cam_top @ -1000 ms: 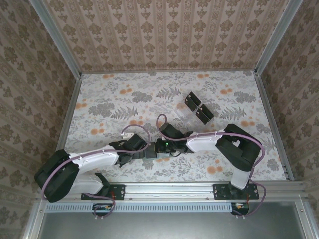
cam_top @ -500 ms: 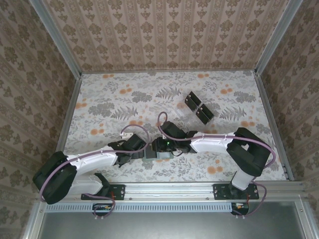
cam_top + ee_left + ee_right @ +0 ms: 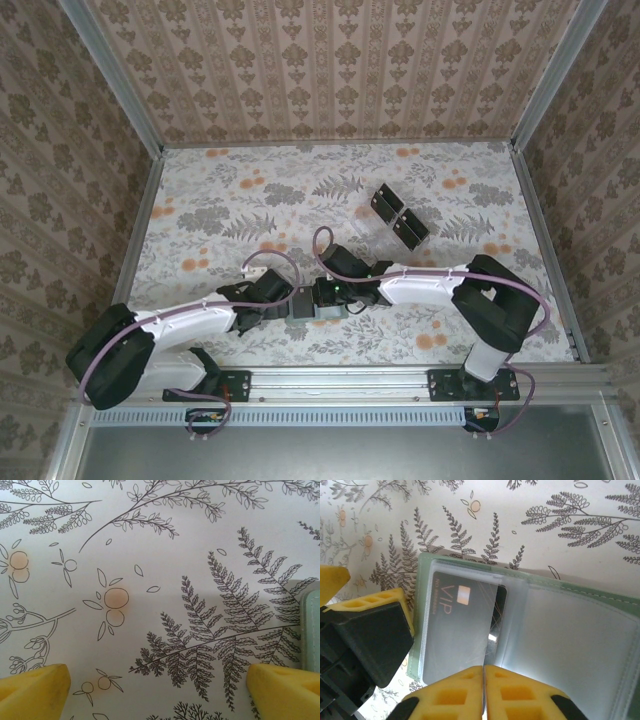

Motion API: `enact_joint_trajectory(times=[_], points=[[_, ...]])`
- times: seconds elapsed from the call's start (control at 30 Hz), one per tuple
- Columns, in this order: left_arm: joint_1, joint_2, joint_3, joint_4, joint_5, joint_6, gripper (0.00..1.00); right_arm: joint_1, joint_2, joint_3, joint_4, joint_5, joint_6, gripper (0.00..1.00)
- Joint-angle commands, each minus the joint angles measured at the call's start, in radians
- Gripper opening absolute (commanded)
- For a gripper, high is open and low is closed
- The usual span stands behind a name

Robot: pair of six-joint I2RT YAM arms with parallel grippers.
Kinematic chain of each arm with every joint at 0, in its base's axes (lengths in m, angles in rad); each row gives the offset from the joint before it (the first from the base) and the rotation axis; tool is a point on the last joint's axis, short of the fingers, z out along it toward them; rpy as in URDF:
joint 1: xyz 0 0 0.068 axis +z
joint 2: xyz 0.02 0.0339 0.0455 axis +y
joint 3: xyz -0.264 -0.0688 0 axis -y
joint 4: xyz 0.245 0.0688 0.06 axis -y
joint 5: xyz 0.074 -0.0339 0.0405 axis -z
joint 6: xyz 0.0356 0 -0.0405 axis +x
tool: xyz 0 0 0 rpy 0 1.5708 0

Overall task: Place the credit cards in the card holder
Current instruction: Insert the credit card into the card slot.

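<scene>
Card insertion stage. One credit card (image 3: 455, 625) sits in the card holder (image 3: 580, 630) slot, frame centre-left. The right gripper (image 3: 483, 690) is clenched and empty; the left gripper (image 3: 160, 687) is released. Next, probably fetch from the remaining cards (image 3: 400, 216), upper right.

A floral tabletop (image 3: 250, 200) sits enclosed by damask-papered walls (image 3: 340, 70).
</scene>
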Motion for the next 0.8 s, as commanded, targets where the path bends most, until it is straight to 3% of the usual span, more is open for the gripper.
enact_joint_trajectory(times=[0.0,0.23,0.77], points=[[0.004,0.014,0.003,-0.009,-0.001,0.025,1.0,0.01,0.027,0.032,-0.012,0.004,-0.014,0.06],[0.005,0.027,-0.003,0.003,0.004,0.025,1.0,0.009,0.063,0.055,-0.023,0.004,-0.018,0.0],[0.005,0.029,-0.009,0.011,0.007,0.025,1.0,0.009,0.085,0.045,-0.043,0.032,-0.015,0.0]])
